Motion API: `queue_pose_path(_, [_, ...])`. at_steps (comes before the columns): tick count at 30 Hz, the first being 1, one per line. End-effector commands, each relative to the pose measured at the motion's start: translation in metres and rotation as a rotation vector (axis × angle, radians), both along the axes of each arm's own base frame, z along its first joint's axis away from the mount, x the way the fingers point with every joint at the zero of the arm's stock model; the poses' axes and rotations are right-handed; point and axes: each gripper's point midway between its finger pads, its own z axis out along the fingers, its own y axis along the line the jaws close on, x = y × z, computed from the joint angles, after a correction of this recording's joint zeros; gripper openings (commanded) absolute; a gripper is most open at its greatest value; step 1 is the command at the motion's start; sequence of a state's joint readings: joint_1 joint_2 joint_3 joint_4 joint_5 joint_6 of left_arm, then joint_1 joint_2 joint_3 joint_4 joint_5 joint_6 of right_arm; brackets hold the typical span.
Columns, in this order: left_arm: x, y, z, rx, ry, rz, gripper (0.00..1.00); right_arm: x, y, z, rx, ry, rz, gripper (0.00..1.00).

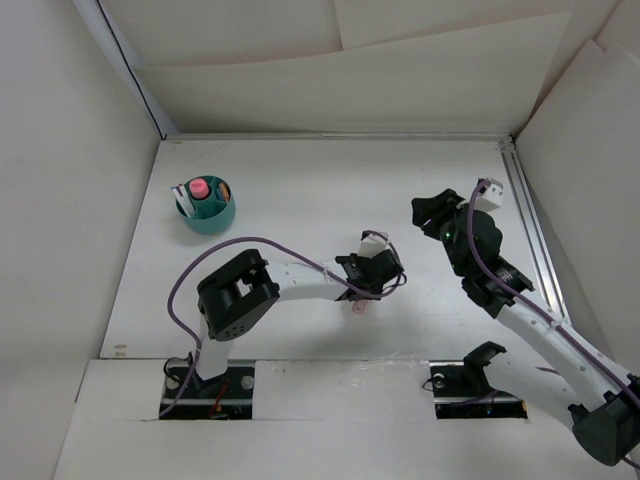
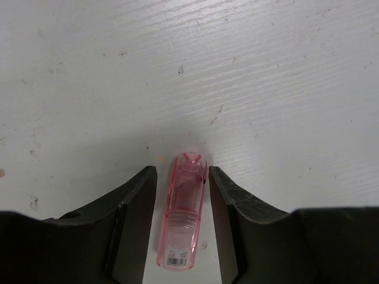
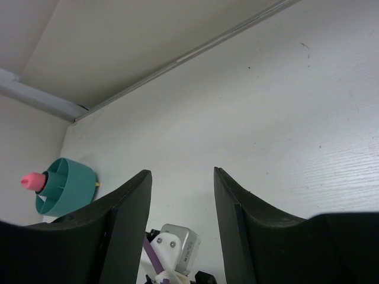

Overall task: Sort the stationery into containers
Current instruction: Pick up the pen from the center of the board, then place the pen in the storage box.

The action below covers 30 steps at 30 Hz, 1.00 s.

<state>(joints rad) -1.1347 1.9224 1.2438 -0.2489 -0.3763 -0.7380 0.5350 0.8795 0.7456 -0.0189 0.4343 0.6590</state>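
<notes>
A short clear-pink stationery piece point(image 2: 181, 213) lies flat on the white table; in the top view point(image 1: 360, 308) it shows just below my left wrist. My left gripper point(image 2: 182, 170) is low over it, open, with one finger on each side; a gap shows on the left and the right finger is very close to it. The teal cup point(image 1: 212, 218) stands at the back left and holds a pink piece point(image 1: 199, 187), white pens and an orange piece. My right gripper point(image 1: 432, 212) is open and empty, raised at the right; its view shows the cup point(image 3: 62, 186) far left.
White walls enclose the table on three sides, with a metal rail point(image 1: 530, 225) along the right edge. A purple cable point(image 1: 260, 243) loops over the left arm. The left arm's wrist camera point(image 3: 180, 251) shows below the right gripper point(image 3: 181, 171).
</notes>
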Motion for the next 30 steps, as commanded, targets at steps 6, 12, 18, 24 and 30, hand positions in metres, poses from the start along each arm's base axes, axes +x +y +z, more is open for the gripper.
queue_pose_path(6, [0.004, -0.006, -0.001, 0.024, -0.003, -0.024, 0.26, 0.003, 0.0, 0.026, 0.028, -0.055, 0.0, 0.52])
queue_pose_path(12, [0.007, -0.006, 0.005, 0.013, -0.019, -0.009, 0.0, 0.001, -0.001, 0.029, 0.032, -0.063, 0.0, 0.52])
queue_pose_path(18, [0.025, 0.01, 0.036, -0.069, -0.074, 0.093, 0.0, 0.001, -0.001, 0.029, 0.032, -0.063, 0.0, 0.52])
queue_pose_path(24, [0.071, 0.048, 0.081, -0.194, -0.127, 0.225, 0.0, 0.001, -0.001, 0.029, 0.032, -0.063, 0.0, 0.52])
queue_pose_path(30, [0.134, 0.1, 0.133, -0.297, -0.254, 0.386, 0.0, 0.001, -0.001, 0.029, 0.032, -0.063, 0.0, 0.52])
